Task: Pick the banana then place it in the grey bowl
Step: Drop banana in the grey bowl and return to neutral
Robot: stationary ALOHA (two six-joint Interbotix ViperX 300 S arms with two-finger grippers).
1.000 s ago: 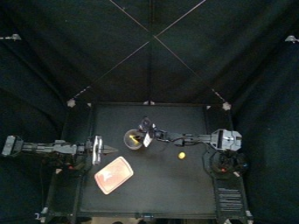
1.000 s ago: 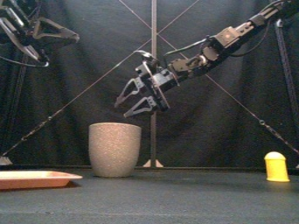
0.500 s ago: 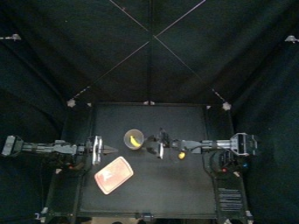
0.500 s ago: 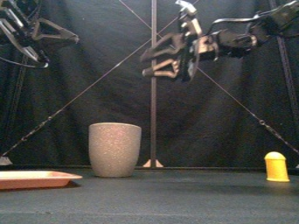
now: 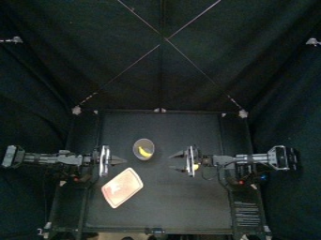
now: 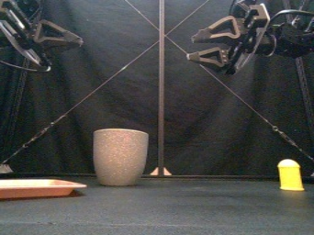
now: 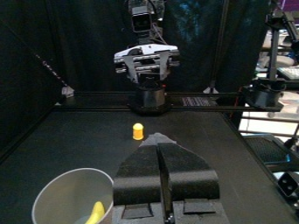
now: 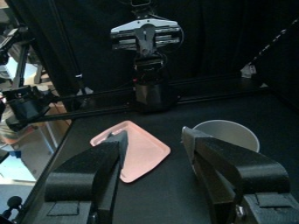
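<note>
Pink tray (image 5: 122,187) lies flat at the front left of the surface (image 5: 175,197). Small yellow toy (image 6: 289,174) stands upright at the right. Right hand (image 8: 152,144) hangs high over the middle, jaws spread wide, holding nothing. Left hand (image 7: 163,150) is at the left side with its jaws pressed together (nothing between them). Farther back, the grey bowl (image 6: 120,156) stands upright, and the banana (image 5: 145,149) lies inside it.

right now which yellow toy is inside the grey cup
The banana, seen down in the grey cup; the other yellow toy stands on the table, apart from it.
</note>
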